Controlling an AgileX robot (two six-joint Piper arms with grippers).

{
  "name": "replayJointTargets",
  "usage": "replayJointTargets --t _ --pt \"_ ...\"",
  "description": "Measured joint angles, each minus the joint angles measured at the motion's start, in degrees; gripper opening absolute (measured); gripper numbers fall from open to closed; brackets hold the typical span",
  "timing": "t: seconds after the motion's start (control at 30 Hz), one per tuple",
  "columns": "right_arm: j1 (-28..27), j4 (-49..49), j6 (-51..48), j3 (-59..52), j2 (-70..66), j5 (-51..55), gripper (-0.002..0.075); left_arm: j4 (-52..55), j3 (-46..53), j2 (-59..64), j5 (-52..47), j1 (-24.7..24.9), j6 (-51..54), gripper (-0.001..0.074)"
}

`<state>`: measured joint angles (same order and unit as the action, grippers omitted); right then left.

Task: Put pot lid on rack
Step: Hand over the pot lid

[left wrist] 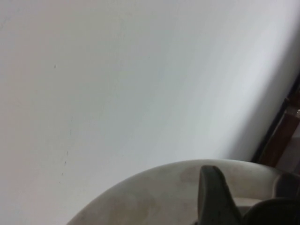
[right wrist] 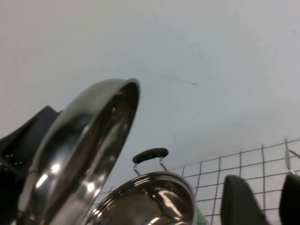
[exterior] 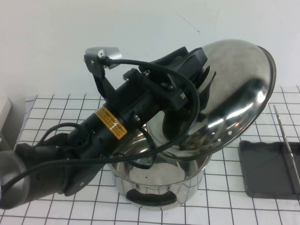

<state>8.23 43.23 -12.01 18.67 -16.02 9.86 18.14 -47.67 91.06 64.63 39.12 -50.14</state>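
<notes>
Holding the pot lid point(exterior: 234, 89) clamped in my left hand point(exterior: 199, 77) above the pot point(exterior: 159, 180); rack point(exterior: 267, 168) unreached, right hand point(right wrist: 260, 201) raised above the bench, grip unclear.

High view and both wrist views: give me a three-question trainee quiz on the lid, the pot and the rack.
1. True or false: the lid already stands in the rack.
2. Which hand holds the lid? A) left hand B) right hand
3. Fill in: the lid hangs tilted in the air above the open ____.

Key
1. False. The lid is lifted and apart from the rack, which sits on the checked cloth to the robot's right of the pot.
2. A. The left hand is at the lid's top side, shut on its knob area; the right hand shows only in its own wrist view, raised above the cloth, holding nothing.
3. pot
</notes>
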Motion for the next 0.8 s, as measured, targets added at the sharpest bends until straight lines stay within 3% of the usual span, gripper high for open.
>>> replayJointTargets --t 0.17,0.27,0.53,0.8 --pt "2.2 8.7 -9.2 8.4 -11.7 3.2 0.0384 -0.5 -0.8 1.0 0.0 0.0 0.0 0.0313" --pt "2.2 15.7 -16.7 13.5 -18.8 5.9 0.0464 -0.9 -1.3 1.5 0.0 0.0 0.0 0.0313" --pt "2.2 47.8 -46.4 22.2 -36.5 18.6 0.0495 -1.1 -1.7 1.7 -0.1 0.0 1.9 0.0313" --pt "2.3 53.9 -51.0 24.9 -48.4 26.2 0.0496 -0.8 -2.0 1.7 -0.6 0.0 2.2 0.0313"
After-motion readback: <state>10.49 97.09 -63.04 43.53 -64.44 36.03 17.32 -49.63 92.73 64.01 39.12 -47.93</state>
